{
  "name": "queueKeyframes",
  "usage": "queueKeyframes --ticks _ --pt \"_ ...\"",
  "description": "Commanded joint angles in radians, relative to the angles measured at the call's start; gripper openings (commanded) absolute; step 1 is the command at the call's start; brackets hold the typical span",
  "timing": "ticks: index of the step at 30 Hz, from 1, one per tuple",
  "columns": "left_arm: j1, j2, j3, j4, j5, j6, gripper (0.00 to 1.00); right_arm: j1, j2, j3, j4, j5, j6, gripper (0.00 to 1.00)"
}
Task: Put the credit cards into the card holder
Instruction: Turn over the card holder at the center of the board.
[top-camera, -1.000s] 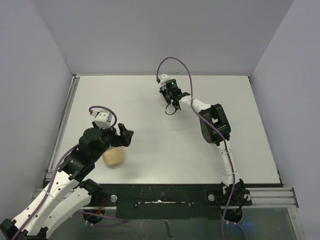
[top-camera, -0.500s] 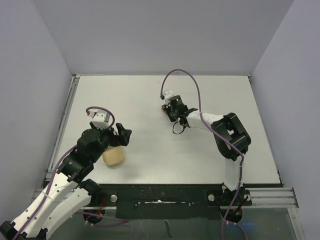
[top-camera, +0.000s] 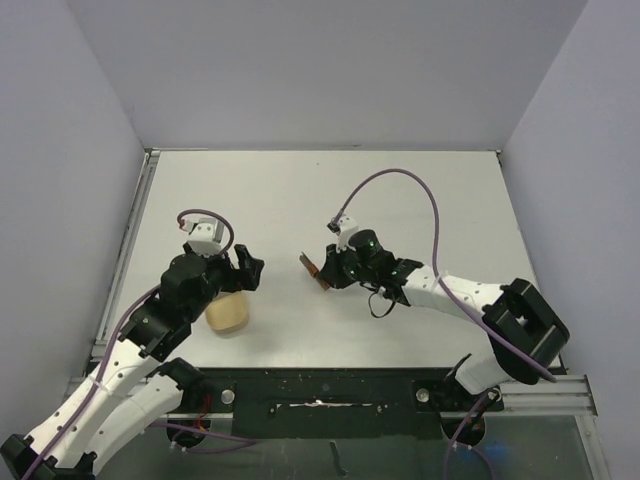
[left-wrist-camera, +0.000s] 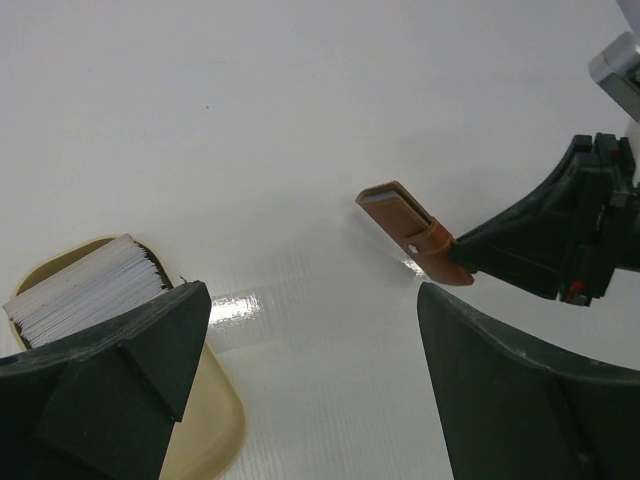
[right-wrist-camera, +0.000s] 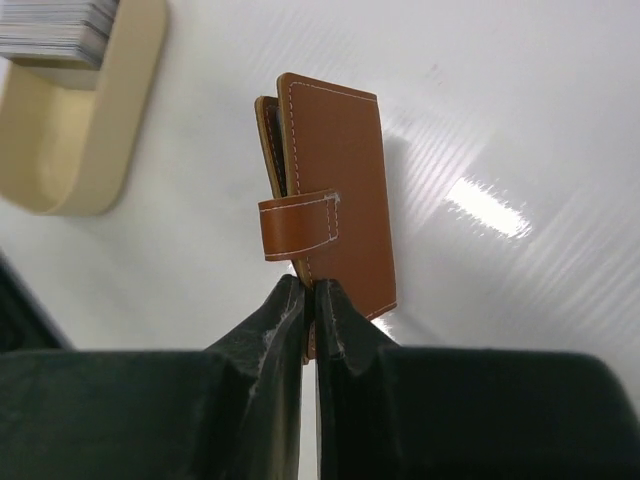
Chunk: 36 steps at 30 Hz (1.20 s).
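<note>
The card holder (right-wrist-camera: 335, 190), a folded brown leather wallet with its strap closed, is pinched at one edge by my right gripper (right-wrist-camera: 315, 295), which is shut on it. In the top view the card holder (top-camera: 315, 270) hangs at mid-table in front of the right gripper (top-camera: 330, 276). A stack of pale credit cards (left-wrist-camera: 85, 290) stands on edge in a tan dish (left-wrist-camera: 215, 430); the credit cards (right-wrist-camera: 55, 25) also show at the right wrist view's upper left. My left gripper (left-wrist-camera: 312, 300) is open with nothing in it, beside the dish, and the card holder (left-wrist-camera: 410, 230) lies ahead of it.
The tan dish (top-camera: 228, 313) sits near the table's front left, partly under the left arm. The right arm's purple cable (top-camera: 400, 180) arcs over the middle of the table. Grey walls stand on three sides.
The right arm has swung from the far middle of the table toward the near left, bringing the card holder close to the left gripper. The left arm has barely moved.
</note>
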Motion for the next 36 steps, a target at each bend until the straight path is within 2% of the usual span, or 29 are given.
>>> queueKeyframes --ticks 1,4,7,13,18,28,36 --pt "-0.001 0.032 0.063 0.0 0.003 -0.023 0.83 0.005 -0.115 -0.134 0.208 -0.147 0.249 0.0" --pt "-0.002 0.05 0.067 0.006 0.031 -0.037 0.82 0.004 -0.133 -0.21 0.262 -0.172 0.322 0.0" --pt "-0.002 0.084 0.076 0.023 0.065 -0.044 0.75 -0.003 -0.136 -0.246 0.263 -0.163 0.352 0.0" --pt "-0.002 0.191 0.135 0.02 0.133 -0.048 0.69 -0.101 -0.126 -0.269 0.147 -0.146 0.401 0.01" --pt "-0.003 0.251 0.156 0.043 0.18 -0.057 0.66 -0.179 -0.141 -0.294 0.077 -0.158 0.386 0.07" --pt "-0.003 0.284 0.153 0.086 0.196 -0.069 0.65 -0.168 -0.185 -0.12 -0.285 0.05 0.306 0.29" --pt "-0.003 0.224 0.121 0.088 0.157 -0.018 0.66 -0.051 -0.068 0.063 -0.422 0.176 0.367 0.33"
